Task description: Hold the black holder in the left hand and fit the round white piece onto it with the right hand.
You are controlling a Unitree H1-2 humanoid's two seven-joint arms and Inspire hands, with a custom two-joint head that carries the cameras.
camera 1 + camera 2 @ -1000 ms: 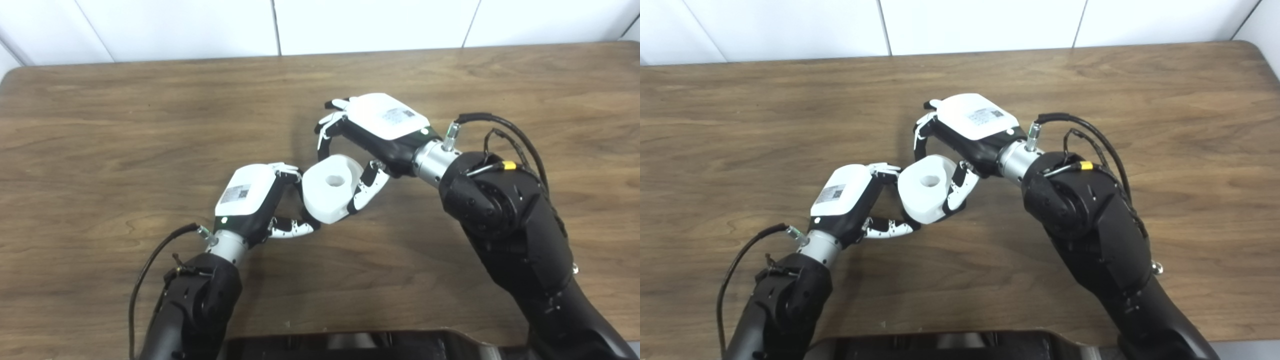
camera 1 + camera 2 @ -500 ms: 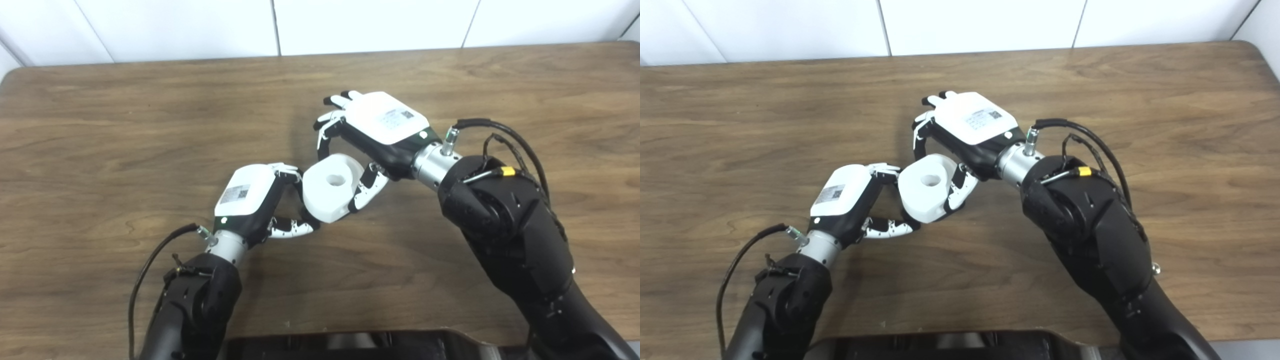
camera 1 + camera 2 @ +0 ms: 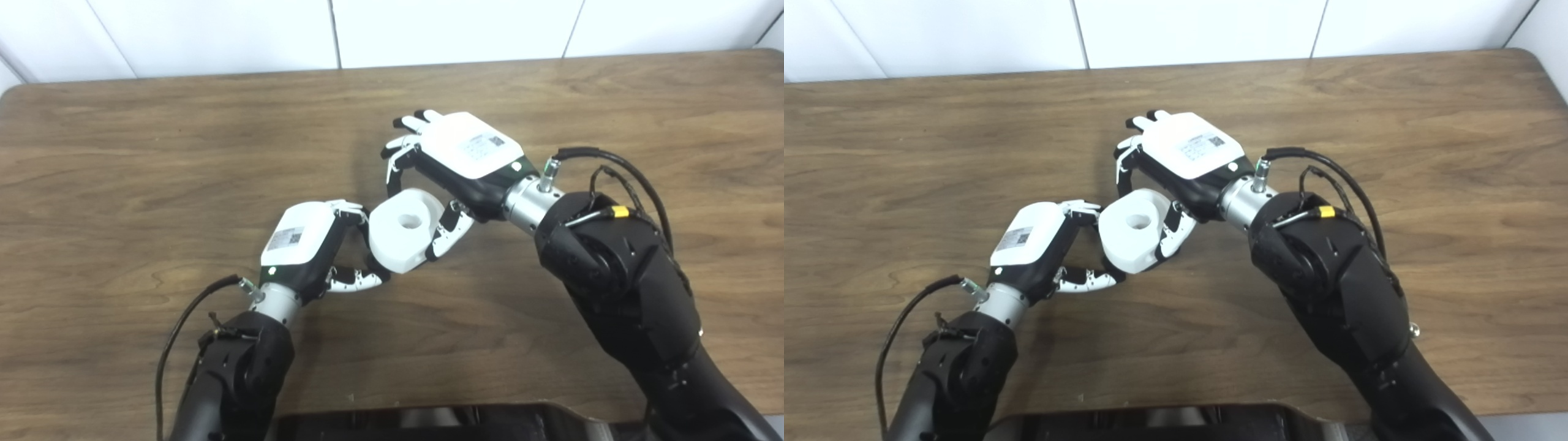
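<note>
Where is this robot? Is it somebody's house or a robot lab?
Probably a robot lab or test room. There's just a bare wooden table against plain white wall panels, and two hands, left hand and right hand, practising with one round white piece.

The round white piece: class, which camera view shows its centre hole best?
The left eye view: the round white piece faces it slightly more squarely, so the hole reads clearly. The right eye view shows the same piece and hole, shifted left, held between both hands.
</note>
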